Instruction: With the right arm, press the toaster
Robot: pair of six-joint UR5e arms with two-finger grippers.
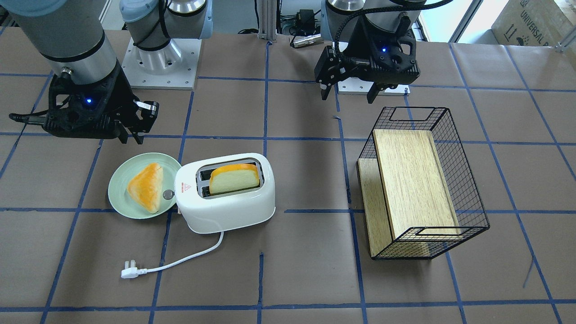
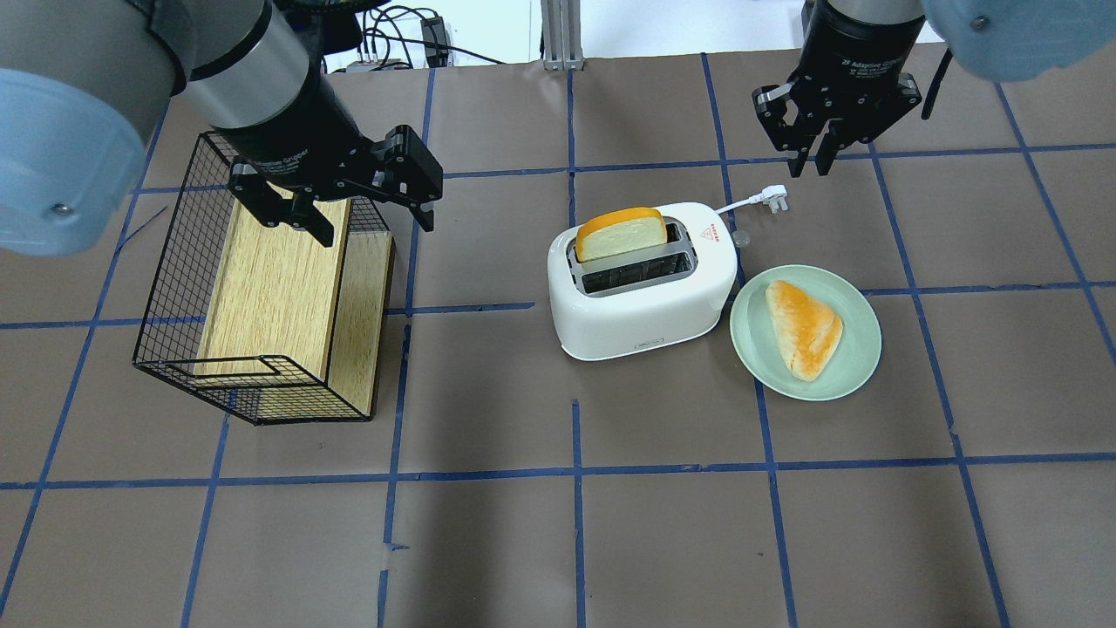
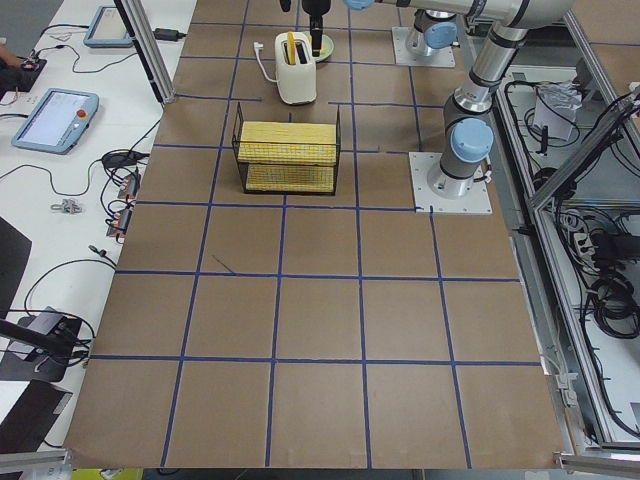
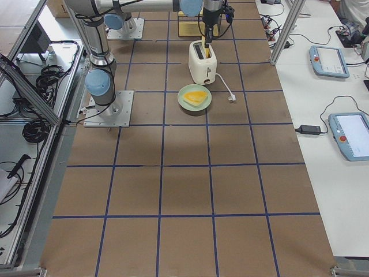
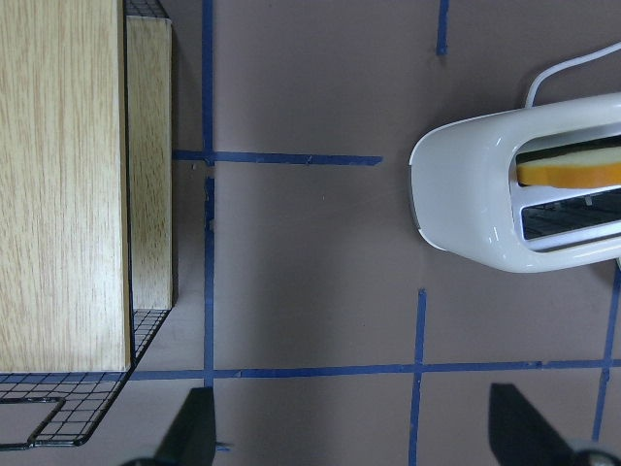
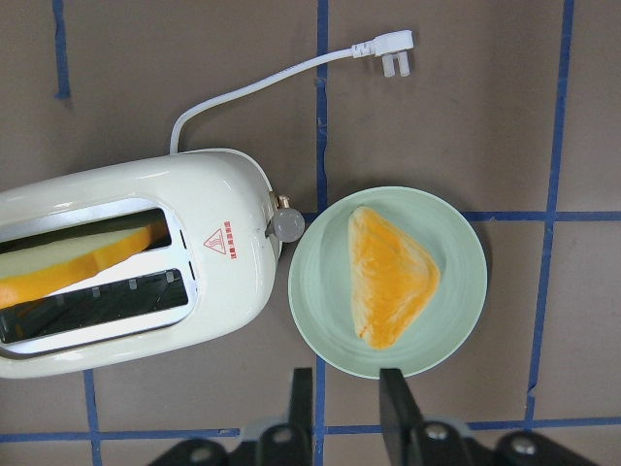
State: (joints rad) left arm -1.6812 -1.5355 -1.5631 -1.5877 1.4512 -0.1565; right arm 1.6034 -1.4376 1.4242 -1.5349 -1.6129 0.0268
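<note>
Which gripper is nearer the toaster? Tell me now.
Right. The right gripper hovers by the plate off the knob end of the toaster; the left gripper hangs farther off, beside the basket.

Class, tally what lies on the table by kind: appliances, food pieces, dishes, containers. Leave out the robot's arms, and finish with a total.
Appliances: 1, the toaster
Food pieces: 2, the bread slice and the pastry
Dishes: 1, the green plate
Containers: 1, the wire basket
Total: 5
</note>
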